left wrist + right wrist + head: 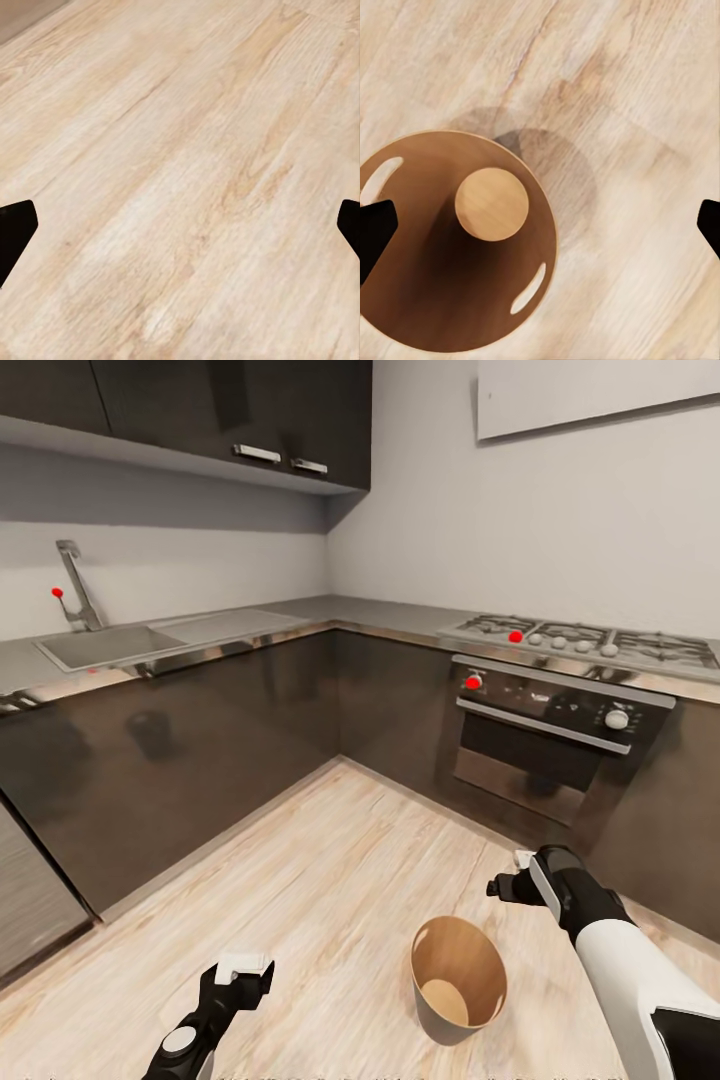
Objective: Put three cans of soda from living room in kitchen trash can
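Note:
The tash can (432,1015) stands on the wood floor at the lower middle of the head view, dark grey outside and coppery brown inside. Looking down into the tash can (427,300) in the right wrist view, I see only its brown wall, two handle slots and round base. My right gripper (508,875) hovers just right of and above its rim, open, with nothing held; its fingertips (375,232) stand wide apart. My left gripper (240,970) hangs open over bare floor, left of the bucket, its fingertips (15,232) spread. The three can of soda are out of view.
Dark kitchen cabinets (200,760) run in an L along the left and back. A sink (110,645) with a tap sits at left. An oven (545,745) under a gas hob (590,640) is at right. Light plank floor (330,860) lies between the cabinets and me.

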Tool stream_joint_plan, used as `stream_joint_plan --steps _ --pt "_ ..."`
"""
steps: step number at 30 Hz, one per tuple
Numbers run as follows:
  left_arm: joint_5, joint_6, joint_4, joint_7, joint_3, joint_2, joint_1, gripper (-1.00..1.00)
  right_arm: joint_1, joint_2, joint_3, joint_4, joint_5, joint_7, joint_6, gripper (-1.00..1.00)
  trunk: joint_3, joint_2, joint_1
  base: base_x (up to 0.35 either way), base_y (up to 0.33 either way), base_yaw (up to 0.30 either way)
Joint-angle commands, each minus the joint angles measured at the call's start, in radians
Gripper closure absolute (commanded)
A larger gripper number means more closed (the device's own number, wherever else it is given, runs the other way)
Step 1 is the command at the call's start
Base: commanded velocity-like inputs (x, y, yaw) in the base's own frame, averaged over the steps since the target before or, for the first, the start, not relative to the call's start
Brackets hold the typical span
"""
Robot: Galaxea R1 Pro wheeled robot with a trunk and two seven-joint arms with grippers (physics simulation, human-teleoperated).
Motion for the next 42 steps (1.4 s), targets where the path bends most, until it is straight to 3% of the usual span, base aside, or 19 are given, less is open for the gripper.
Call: stream_joint_plan --steps 1,27,35,42 --pt "0.0 0.0 0.0 0.0 0.0 0.0 0.0 -1.0 0.0 0.0 0.0 0.0 0.0 0.0 0.0 -1.0 -0.003 -0.007 0.004 0.0 0.0 0.0" --pt "-0.002 -0.004 0.003 0.002 0.0 0.0 0.0 -1.0 0.001 0.002 0.002 0.0 0.0 0.0 0.0 -1.0 -0.085 -0.189 0.104 0.0 0.0 0.0" --pt "-0.002 -0.005 0.003 0.002 0.0 0.0 0.0 -1.0 0.001 0.003 0.041 -0.001 0.0 -0.001 0.0 -1.0 -0.11 -0.245 0.134 0.0 0.0 0.0" --pt "-0.002 -0.005 0.003 0.002 0.0 0.0 0.0 -1.0 0.001 0.006 0.047 -0.001 0.0 -0.002 0.0 -1.0 -0.132 -0.294 0.161 0.0 0.0 0.0"
